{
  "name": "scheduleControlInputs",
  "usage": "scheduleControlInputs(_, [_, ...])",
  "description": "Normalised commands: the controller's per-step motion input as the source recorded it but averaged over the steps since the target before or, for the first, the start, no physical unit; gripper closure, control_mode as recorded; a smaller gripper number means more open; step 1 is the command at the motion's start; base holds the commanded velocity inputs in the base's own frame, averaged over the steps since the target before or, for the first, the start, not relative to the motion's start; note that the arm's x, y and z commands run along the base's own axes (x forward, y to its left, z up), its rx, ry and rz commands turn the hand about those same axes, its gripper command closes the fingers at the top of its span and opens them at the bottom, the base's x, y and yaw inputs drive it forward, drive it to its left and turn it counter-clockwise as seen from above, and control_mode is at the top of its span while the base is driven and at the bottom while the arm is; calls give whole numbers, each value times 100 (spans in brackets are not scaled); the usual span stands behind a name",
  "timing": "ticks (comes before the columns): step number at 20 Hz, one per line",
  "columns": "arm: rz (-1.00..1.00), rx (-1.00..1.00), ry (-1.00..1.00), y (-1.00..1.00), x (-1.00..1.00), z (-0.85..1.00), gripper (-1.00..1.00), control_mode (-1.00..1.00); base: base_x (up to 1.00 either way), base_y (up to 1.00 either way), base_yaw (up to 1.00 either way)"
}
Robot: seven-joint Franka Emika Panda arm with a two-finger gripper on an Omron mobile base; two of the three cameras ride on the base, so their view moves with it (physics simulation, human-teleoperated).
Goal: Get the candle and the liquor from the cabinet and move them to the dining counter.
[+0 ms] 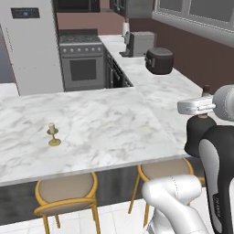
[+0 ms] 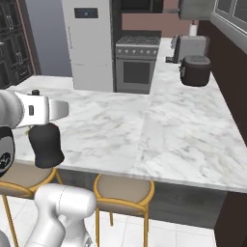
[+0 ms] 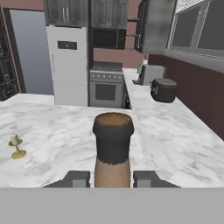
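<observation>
1. The gripper (image 3: 112,178) is clamping the neck of the liquor (image 3: 112,144), its 2 fingers (image 3: 78,178) pressing either side just below the brown stopper.
2. The liquor's black bell-shaped body (image 2: 45,144) is hanging upright under the hand at the near edge of the desk (image 2: 159,130); whether it is touching the slab cannot be told.
3. In the left base view the bottle (image 1: 199,132) is showing at the desk's (image 1: 105,123) right front corner, partly hidden by the arm.
4. The candle (image 1: 53,134) is standing upright on its gold stick on the left part of the desk, well apart from the liquor.
5. 2 stools (image 1: 66,189) are sitting tucked under the near edge.
6. A stove (image 1: 81,61), a fridge (image 1: 32,45) and a dark cooker (image 1: 159,61) are lining the far side.
</observation>
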Motion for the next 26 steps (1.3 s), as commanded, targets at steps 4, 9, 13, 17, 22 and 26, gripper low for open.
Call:
scheduleControlInputs(4, [0,0,0,0,0,0,100,100,52,9,-24])
scheduleControlInputs(9, [0,0,0,0,0,0,100,100,41,1,-21])
scheduleControlInputs(13, [0,0,0,0,0,0,100,100,5,0,-4])
scheduleControlInputs(17, [0,0,0,0,3,0,100,-100,0,0,0])
scheduleControlInputs(22, [11,2,0,-20,58,-10,100,-100,0,0,0])
scheduleControlInputs(26, [20,0,0,-16,98,-27,100,-100,0,0,0])
